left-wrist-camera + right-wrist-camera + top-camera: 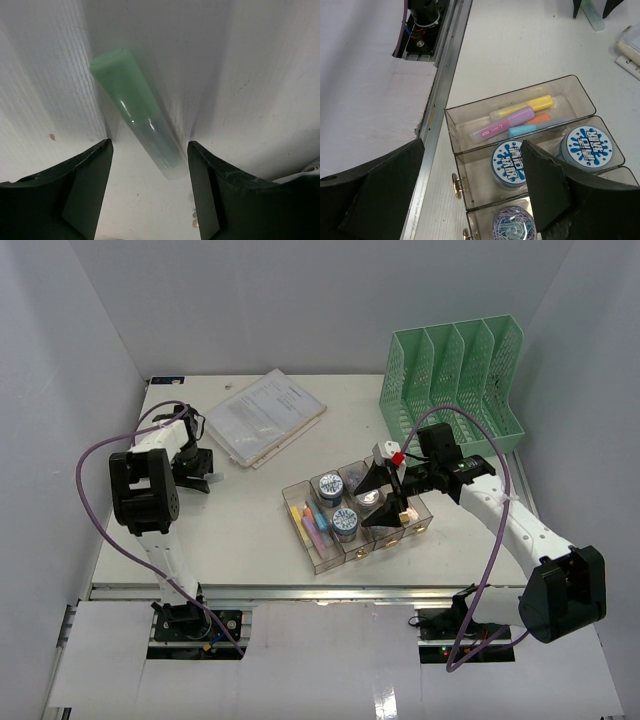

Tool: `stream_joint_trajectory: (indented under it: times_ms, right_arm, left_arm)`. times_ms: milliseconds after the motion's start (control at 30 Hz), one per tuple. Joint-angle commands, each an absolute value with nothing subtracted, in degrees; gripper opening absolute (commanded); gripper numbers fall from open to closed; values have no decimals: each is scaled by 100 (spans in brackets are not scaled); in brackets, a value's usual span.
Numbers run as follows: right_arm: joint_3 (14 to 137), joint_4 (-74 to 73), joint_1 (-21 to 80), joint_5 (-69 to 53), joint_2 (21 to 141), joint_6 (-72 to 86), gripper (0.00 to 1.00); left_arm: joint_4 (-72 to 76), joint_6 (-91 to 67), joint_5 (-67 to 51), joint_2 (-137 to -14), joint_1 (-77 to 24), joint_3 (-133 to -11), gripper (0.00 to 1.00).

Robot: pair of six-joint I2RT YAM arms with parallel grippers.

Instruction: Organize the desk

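Tray (580, 102) under right gripper (472, 142) being filled w/ pens (520, 117), tins (512, 162); gripper wide open, empty. Green pen (132, 107) on desk (250, 530) being straddled by open left gripper (150, 145), ungripped; papers (265, 418) near it not yet being filed.

Overhead view: bright, even, diffuse light. My arms cast short, soft shadows on the desk (250, 510). My left wrist view: green tube (132, 107) blurred, with soft shadows either side. My right wrist view: centre sharp, faint glare on clear tray (515, 91), near fingers (375, 195) defocused.
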State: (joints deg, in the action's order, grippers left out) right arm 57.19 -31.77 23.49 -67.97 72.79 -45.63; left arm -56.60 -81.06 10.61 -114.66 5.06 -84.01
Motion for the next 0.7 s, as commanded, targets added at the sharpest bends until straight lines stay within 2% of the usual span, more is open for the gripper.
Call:
stream_joint_trajectory:
  times_ms: [0, 133, 267, 533, 667]
  right_arm:
    - [5651, -3226, 2227, -7049, 7138, -4649, 85]
    - [5643, -3226, 2185, -7068, 7137, -4649, 85]
    - [5636, -3219, 2156, -7092, 7147, -4651, 85]
    - [5607, -3261, 1968, -7286, 7146, -4676, 85]
    - [5590, -3257, 1834, -7250, 7175, -4676, 85]
  left_arm:
    - [-5986, -8183, 1161, -11561, 579, -8694, 71]
    - [-5899, -8131, 1097, -11588, 617, -8536, 65]
    - [-5752, -8063, 1112, -11481, 635, -8376, 46]
    - [-5324, -7608, 940, -11107, 650, -8041, 29]
    - [-4659, -6604, 689, -10357, 493, -7621, 19]
